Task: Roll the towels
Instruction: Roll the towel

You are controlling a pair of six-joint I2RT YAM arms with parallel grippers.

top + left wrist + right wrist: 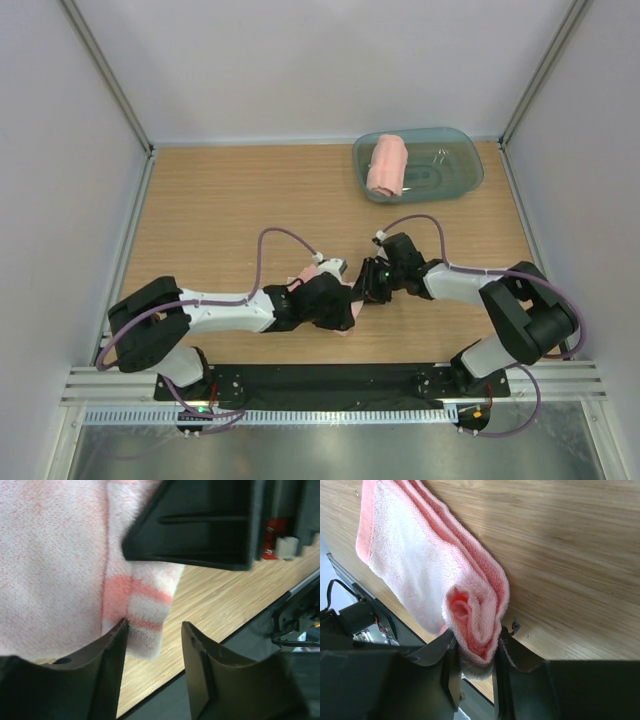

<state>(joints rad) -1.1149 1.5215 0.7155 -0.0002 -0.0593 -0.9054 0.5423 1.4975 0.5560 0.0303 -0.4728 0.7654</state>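
Top external view: the wooden table point(220, 200) fills the floor of the white-walled cell. The left arm point(225, 312) reaches in from 8 o'clock and the right arm point(470, 282) from 4 o'clock. Their wrists meet close together at about 6 o'clock of the table's middle, near the front edge.

At 1 o'clock, by the far edge, sits the translucent blue-green tub point(462, 176). The rolled towel point(387, 166), salmon pink, lies in its 9 o'clock end.

The loose towel point(420, 570) lies on the wood under the two wrists, mostly hidden from above. In the right wrist view it runs in folded layers from the fingers up toward 11 o'clock, its paler face showing between pink borders. Its near end is bunched into a thick fold.

The right gripper point(476, 632) pinches that bunched end, both fingers pressed into the cloth.

In the left wrist view the same cloth fills the 10 o'clock part of the picture. A striped corner hangs down at the inner side of the left-hand finger.

The left gripper point(154, 625) stands with its fingers apart. Bare wood shows between the corner and the other finger, so nothing is clamped.
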